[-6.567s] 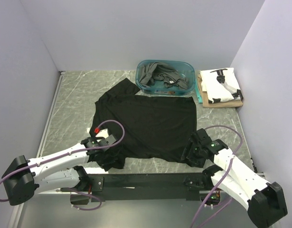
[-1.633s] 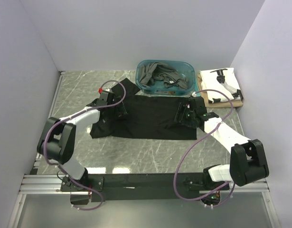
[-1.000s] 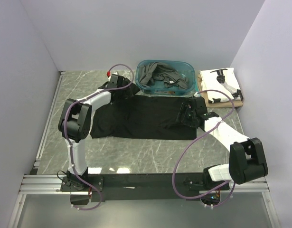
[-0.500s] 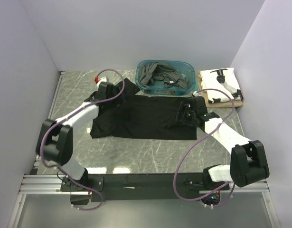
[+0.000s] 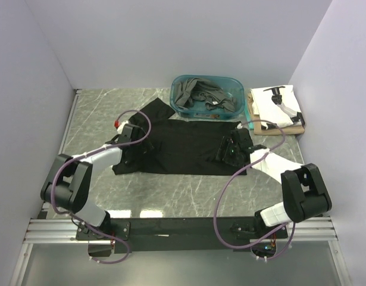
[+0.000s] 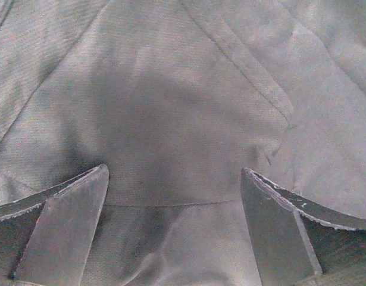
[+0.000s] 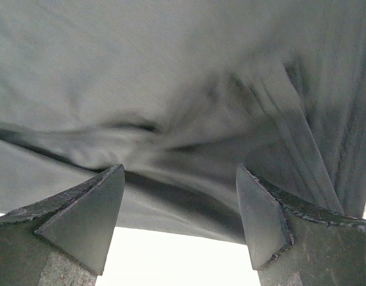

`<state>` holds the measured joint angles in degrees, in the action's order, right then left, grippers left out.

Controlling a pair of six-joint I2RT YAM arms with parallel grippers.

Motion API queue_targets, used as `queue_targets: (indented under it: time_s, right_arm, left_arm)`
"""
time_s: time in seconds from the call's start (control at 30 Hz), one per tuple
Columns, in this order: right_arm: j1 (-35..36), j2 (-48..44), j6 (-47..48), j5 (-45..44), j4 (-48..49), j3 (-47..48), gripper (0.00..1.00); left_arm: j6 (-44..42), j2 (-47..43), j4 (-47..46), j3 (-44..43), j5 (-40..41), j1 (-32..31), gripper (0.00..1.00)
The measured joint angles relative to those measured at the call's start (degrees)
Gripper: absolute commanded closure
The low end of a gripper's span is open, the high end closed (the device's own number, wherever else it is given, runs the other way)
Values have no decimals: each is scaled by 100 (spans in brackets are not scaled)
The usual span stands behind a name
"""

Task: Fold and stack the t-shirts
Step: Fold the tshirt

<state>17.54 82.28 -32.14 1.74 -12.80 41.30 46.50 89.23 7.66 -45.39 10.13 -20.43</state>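
black t-shirt [image 5: 183, 146] flat, under both parted jaws

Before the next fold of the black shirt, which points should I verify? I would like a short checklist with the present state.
1. Left end effector open over the black t-shirt: ok.
2. Right end effector open: ok.
3. Sleeve at the far left tucked in: not ok, it sticks out.
4. Cloth flat under the right end effector: not ok, wrinkled.
5. White-and-tan stack clear of both arms: ok.
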Motion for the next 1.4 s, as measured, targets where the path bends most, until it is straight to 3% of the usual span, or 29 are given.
queue_targets:
  time_s: [0.2, 0.47, 0.6, 0.73, 0.87, 1.03, 1.4]
  right_arm:
    - [17, -638, -238, 92, 131, -780, 17]
    - [280, -2118, -645, 186, -315, -1657, 17]
    - [372, -2861, -723, 164, -946, -1788, 17]
    - [382, -2968, -656, -13, -1290, -1591, 19]
    - [382, -2470, -525, -271, -1362, -927, 23]
    - [380, -1366, -415, -699, -1268, -111, 34]
    - [380, -24, -424, -1095, -1193, 337, 56]
  left_arm:
    - [400, -868, 101, 796, 50, 0, 1]
    - [1279, -2728, 1025, 1897, -55, -2, 1]
    - [1528, -3528, 1891, 2011, -90, -2, 1]
    - [1537, -4312, 2236, 1928, 103, -2, 0]
    - [1432, -4205, 2135, 1606, 330, -2, 1]
    - [1241, -3375, 1589, 1342, 431, -2, 1]
    - [1119, -2433, 824, 1589, 374, -2, 1]
